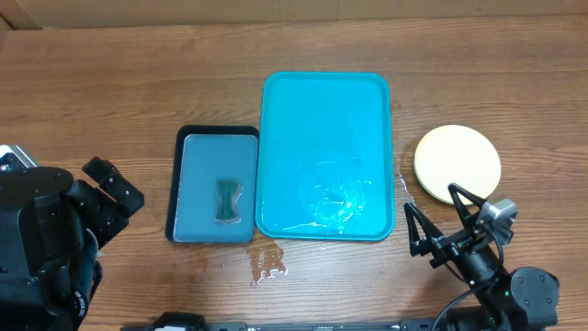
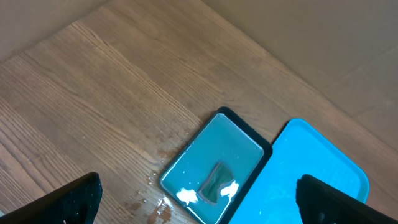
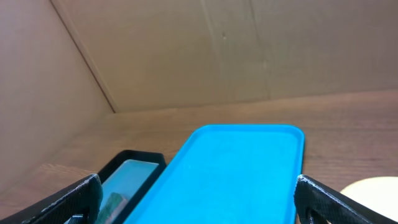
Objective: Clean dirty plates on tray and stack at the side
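The teal tray lies in the middle of the table with nothing on it but water puddles near its front. It also shows in the left wrist view and the right wrist view. The light yellow-green plates sit in a stack on the table right of the tray; their edge shows in the right wrist view. I cannot tell how many are stacked. My left gripper is open and empty at the front left. My right gripper is open and empty in front of the stack.
A smaller black-rimmed blue-grey tray left of the teal tray holds water and a dark green sponge, also in the left wrist view. Water is spilled on the wood in front of the trays. A cardboard wall stands behind the table.
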Motion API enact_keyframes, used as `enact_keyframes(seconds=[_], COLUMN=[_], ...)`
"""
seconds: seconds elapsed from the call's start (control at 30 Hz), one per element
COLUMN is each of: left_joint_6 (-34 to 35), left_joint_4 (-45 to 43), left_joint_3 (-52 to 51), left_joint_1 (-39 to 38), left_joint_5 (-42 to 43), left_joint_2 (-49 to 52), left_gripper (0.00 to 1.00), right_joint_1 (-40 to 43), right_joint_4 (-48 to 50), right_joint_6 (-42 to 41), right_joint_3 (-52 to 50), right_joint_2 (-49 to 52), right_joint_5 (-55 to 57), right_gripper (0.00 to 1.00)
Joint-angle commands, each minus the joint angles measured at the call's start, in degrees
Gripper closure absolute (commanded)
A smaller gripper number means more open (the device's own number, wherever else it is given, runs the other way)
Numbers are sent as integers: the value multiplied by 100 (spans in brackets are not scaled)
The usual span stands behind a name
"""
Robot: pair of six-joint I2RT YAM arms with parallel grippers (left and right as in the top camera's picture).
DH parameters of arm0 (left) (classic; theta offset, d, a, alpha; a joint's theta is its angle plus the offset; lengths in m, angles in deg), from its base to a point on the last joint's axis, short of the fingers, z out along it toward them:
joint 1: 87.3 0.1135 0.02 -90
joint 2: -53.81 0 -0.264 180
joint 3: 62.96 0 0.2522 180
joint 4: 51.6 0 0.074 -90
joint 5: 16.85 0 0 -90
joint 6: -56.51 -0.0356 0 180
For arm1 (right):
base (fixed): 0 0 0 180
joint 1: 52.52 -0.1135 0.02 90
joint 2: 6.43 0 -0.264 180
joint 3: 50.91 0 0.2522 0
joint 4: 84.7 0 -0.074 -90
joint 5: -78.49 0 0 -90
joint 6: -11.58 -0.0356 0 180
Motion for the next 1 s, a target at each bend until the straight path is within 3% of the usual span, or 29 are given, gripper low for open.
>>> enact_keyframes(seconds=[0.0, 0.2, 0.37, 0.63, 0.97], left_joint_6=[118, 118, 118, 118, 118], left_joint_4=[-4, -4, -4, -4, -4], left_joint_3=[9, 9, 9, 9, 9], left_joint_1=[13, 13, 13, 13, 13], left_joint_5=[-131, -131, -131, -131, -131], left_joint_2=[-13, -13, -13, -13, -13], left_gripper=[0, 0, 0, 1, 0], right_joint_1=[22, 22, 15, 0, 0], right_joint_4=[48, 702, 1923, 2142, 1738], right_joint_6=[26, 22, 22, 42, 42], right_joint_3=[-417, -1231, -1947, -1963, -1958], right_joint_2=[-461, -522, -522, -525, -522], right_joint_5=[122, 120, 118, 483, 481], right_gripper=[0, 0, 0, 0, 0])
